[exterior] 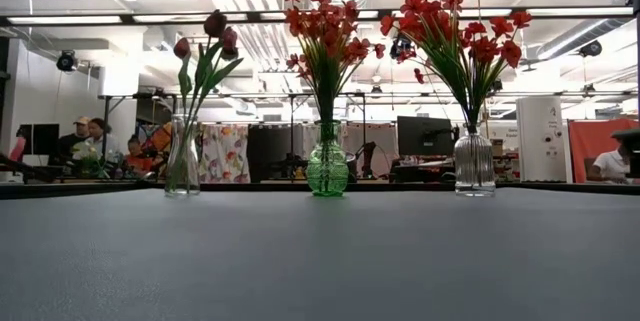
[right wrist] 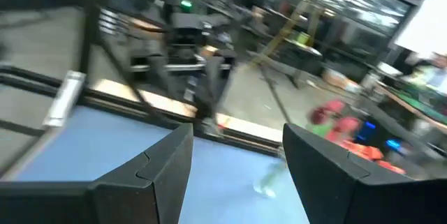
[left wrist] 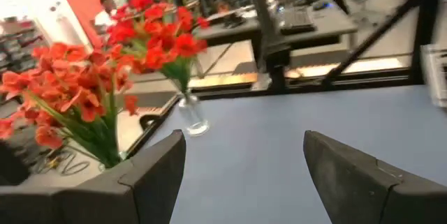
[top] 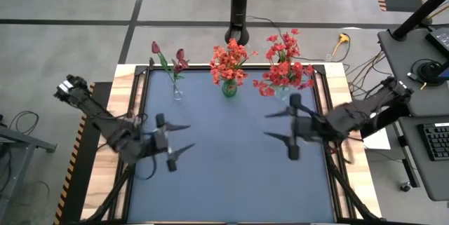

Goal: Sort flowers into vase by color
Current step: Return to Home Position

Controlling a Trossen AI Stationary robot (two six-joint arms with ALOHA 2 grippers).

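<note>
the left gripper (top: pixel 188 137) hangs over the left half of the blue mat (top: pixel 231 183), pointing toward the middle of the table. its two fingers are spread wide with nothing between them, and its own wrist view shows the same empty gap.

along the far edge of the mat three vases stand upright in a row, well apart from each other. furthest left is the left clear vase (exterior: pixel 182 161), holding the maroon tulips (exterior: pixel 215 26), whose thin green stems lean a little to either side. in the middle stands the green vase (exterior: pixel 327 166), filled with the orange-red flowers (exterior: pixel 325 21). to the right of it the right clear vase (exterior: pixel 474 166) holds the red flowers (exterior: pixel 460 21), a wide cluster that fans out above the rim. every flower in view sits in a vase.

the right gripper (top: pixel 268 125) hangs over the right half of the mat, in front of the right clear vase and facing the left gripper across the middle. its claw is open too, fingers parted and holding nothing.
</note>
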